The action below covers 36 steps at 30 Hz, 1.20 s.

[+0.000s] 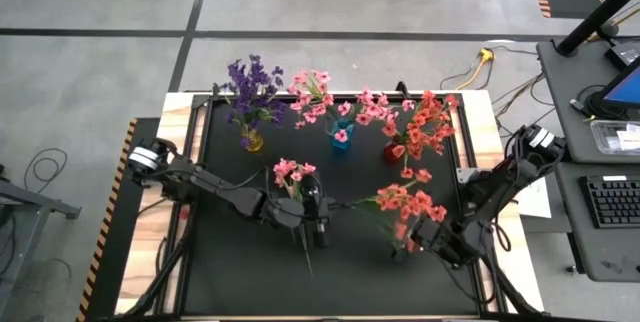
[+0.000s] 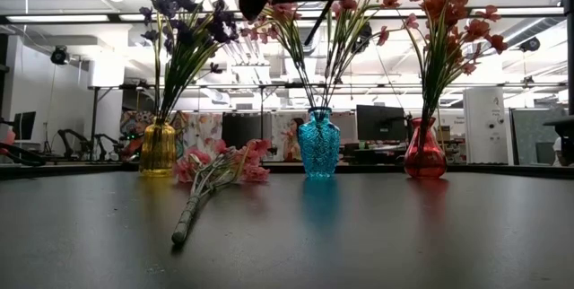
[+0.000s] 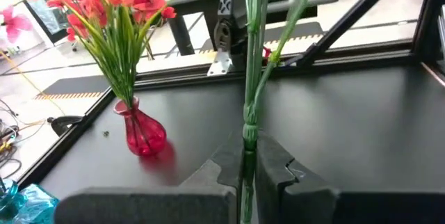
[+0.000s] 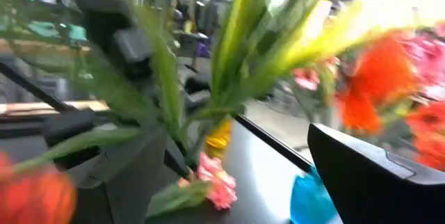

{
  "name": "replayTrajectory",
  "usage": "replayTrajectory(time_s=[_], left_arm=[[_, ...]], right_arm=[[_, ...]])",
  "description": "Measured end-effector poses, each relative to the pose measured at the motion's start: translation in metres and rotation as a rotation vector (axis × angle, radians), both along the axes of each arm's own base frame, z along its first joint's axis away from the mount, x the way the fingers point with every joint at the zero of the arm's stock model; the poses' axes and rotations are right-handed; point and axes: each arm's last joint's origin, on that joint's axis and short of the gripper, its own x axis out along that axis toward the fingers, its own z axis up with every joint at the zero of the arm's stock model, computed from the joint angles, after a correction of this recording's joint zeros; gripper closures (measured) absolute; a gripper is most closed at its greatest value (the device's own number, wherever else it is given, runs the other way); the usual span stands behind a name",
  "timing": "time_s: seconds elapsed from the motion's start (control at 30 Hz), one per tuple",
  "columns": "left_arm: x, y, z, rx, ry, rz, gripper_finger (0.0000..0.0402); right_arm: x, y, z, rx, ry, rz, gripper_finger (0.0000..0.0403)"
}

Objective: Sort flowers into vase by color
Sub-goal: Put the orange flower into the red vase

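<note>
Three vases stand along the table's far side: a yellow one (image 1: 251,141) with purple flowers, a blue one (image 1: 342,138) with pink flowers, and a red one (image 1: 393,152) with coral-red flowers. A pink sprig (image 1: 293,175) lies flat on the black mat, its stem (image 2: 188,219) toward the near edge. My left gripper (image 1: 322,212) is shut on the stem of a coral-red sprig (image 1: 405,204). Its blossoms reach over to my right gripper (image 1: 408,245). My right gripper's fingers (image 4: 368,175) stand wide apart with the sprig's leaves (image 4: 229,57) between them; whether they touch it, I cannot tell. My left gripper pinches the coral-red sprig's green stem (image 3: 247,137) near its bare lower end, between its two fingers (image 3: 278,172). The fingers come level from the table's left and lie along the stem. The sprig is lifted clear of the mat and runs on toward the right arm.
The black mat (image 1: 240,272) has a raised rim, with wooden table margins at left and right. The near half of the mat has only the pink sprig's stem lying on it. A desk with a keyboard (image 1: 610,202) stands beyond the right edge.
</note>
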Motion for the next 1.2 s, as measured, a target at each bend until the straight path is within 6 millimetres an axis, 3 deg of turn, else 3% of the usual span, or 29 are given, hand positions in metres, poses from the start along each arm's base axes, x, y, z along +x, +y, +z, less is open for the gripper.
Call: replayTrajectory(time_s=[0.17, 0.3, 0.43, 0.63, 0.83, 1.0, 1.2], left_arm=[[-0.001, 0.001, 0.003, -0.006, -0.009, 0.006, 0.0402], [-0.002, 0.001, 0.008, -0.024, -0.040, 0.009, 0.0402], [0.001, -0.001, 0.011, -0.038, -0.090, -0.017, 0.0402], [0.006, -0.003, 0.005, -0.053, -0.110, -0.049, 0.0402], [0.006, -0.004, 0.002, -0.047, -0.096, -0.049, 0.0402], [0.006, -0.004, 0.002, -0.037, -0.088, -0.051, 0.0402], [0.006, -0.004, 0.001, -0.040, -0.086, -0.050, 0.0400]], right_arm=[[-0.010, 0.003, -0.005, 0.032, 0.041, -0.122, 0.0062], [-0.012, 0.003, -0.014, 0.087, -0.025, -0.017, 0.0062], [0.005, -0.010, -0.027, 0.146, -0.099, 0.139, 0.0063], [0.034, -0.041, -0.031, 0.163, -0.136, 0.151, 0.0064], [0.037, -0.045, -0.025, 0.132, -0.137, 0.151, 0.0079], [0.036, -0.046, -0.023, 0.134, -0.144, 0.160, 0.0132], [0.035, -0.045, -0.018, 0.127, -0.161, 0.250, 0.0237]])
